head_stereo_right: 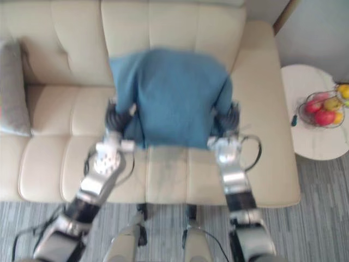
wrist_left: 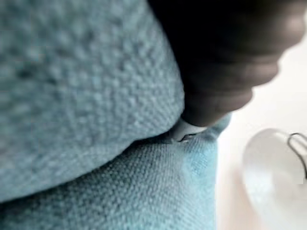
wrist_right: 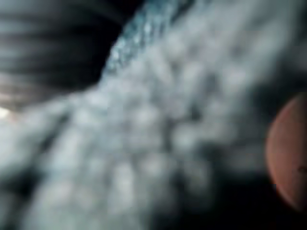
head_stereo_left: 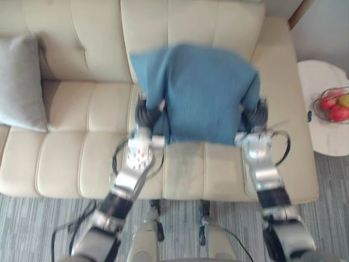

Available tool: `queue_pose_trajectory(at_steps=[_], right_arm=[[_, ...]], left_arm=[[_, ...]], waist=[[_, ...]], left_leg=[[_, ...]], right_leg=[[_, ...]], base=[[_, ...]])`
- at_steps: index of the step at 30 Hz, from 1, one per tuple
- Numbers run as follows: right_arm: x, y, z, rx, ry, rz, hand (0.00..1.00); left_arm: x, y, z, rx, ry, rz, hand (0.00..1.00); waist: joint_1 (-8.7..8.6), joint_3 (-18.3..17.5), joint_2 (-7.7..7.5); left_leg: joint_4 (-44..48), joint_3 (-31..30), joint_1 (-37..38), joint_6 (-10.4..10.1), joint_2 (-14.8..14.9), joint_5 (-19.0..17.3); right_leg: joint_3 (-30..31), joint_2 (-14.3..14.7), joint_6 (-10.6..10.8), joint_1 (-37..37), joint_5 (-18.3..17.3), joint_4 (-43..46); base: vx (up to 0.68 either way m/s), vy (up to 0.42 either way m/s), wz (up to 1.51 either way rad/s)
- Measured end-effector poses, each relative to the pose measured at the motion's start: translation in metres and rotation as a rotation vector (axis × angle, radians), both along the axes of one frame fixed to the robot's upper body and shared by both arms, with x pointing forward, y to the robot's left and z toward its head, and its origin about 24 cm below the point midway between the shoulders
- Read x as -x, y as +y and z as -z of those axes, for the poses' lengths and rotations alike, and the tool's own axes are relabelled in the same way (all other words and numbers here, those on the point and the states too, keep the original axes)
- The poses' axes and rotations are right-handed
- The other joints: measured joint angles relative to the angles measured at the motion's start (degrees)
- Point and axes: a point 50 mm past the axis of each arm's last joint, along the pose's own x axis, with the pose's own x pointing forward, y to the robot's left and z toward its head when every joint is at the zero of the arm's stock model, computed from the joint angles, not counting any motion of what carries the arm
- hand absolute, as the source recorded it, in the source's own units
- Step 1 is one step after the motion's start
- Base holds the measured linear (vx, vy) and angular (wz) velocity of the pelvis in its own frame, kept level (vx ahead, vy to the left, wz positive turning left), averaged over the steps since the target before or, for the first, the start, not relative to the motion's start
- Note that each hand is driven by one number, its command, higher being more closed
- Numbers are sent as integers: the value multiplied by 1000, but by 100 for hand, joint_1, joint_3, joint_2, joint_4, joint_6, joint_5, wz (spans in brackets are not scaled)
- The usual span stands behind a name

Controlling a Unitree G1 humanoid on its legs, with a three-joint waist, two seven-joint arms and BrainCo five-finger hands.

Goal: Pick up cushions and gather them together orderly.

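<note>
a cream tufted sofa [head_stereo_left: 82,109] spans the view, standing on a grey striped carpet [head_stereo_left: 32,218]. just beside the sofa's right end stands a round white side table [head_stereo_left: 322,136] carrying a wire bowl [head_stereo_left: 317,106] of red and yellow fruit [head_stereo_left: 339,113]

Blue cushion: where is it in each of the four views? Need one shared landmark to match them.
Left eye view: blue cushion at centre, before the cream sofa, between left hand and right hand.
Right eye view: blue cushion just left of centre.
Left wrist view: blue cushion very close, across the left and bottom.
Right wrist view: blue cushion as close-up weave across the middle.
Landmark: round white side table, at right in both eye views and the left wrist view.
</note>
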Motion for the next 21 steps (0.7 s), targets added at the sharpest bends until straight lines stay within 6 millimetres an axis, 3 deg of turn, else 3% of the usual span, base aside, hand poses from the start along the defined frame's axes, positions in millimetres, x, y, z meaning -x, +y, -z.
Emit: queue_pose_trajectory(at_steps=[1,4,7,10,12,17,19,21], right_arm=[[-4,3,-27,-16,-61,13,0],[-10,7,-77,-74,-151,52,0],[-18,4,-102,-163,-132,73,0],[-22,5,-117,-248,-111,30,0],[-27,5,-114,-287,-58,4,0],[-34,3,-100,-330,15,-54,0],[-37,4,-83,-328,50,-63,0],[-39,11,-52,-357,97,-91,0]], left_arm=[[-7,3,-23,19,-42,-34,0],[-17,12,-69,37,-118,-116,0],[-27,20,-104,32,-135,-190,0],[-30,20,-126,-9,-141,-224,0],[-38,22,-123,-39,-92,-238,0],[-56,24,-89,38,89,-208,0],[-59,15,-67,75,145,-172,0],[-59,8,-42,112,177,-138,0]], waist=[[-7,107,50],[-14,471,104],[-54,807,147],[-102,1097,178],[-114,1111,182],[-96,1299,184],[-51,1417,181],[-24,1417,180]], left_leg=[[0,-31,-148,3,-6,47],[1,-67,-369,7,-22,123],[1,-233,-591,-5,-31,193],[2,-332,-816,-22,-36,246],[2,-334,-1026,-22,-32,278],[0,-319,-1449,-67,8,332],[-1,-285,-1456,-68,31,331],[0,-216,-1440,-69,68,330]], right_leg=[[-24,1,9,-82,75,-97],[-61,-11,25,-203,233,-297],[-194,-12,20,-294,344,-443],[-270,-11,24,-447,431,-529],[-271,-13,19,-613,523,-637],[-189,-1,40,-1056,591,-611],[-164,15,41,-1110,588,-555],[-143,43,39,-1133,583,-493]], base=[[-43,43,11],[-22,34,5],[-5,16,12],[-8,15,8],[-17,28,1],[-6,43,-5],[31,44,-8],[38,21,-10]])
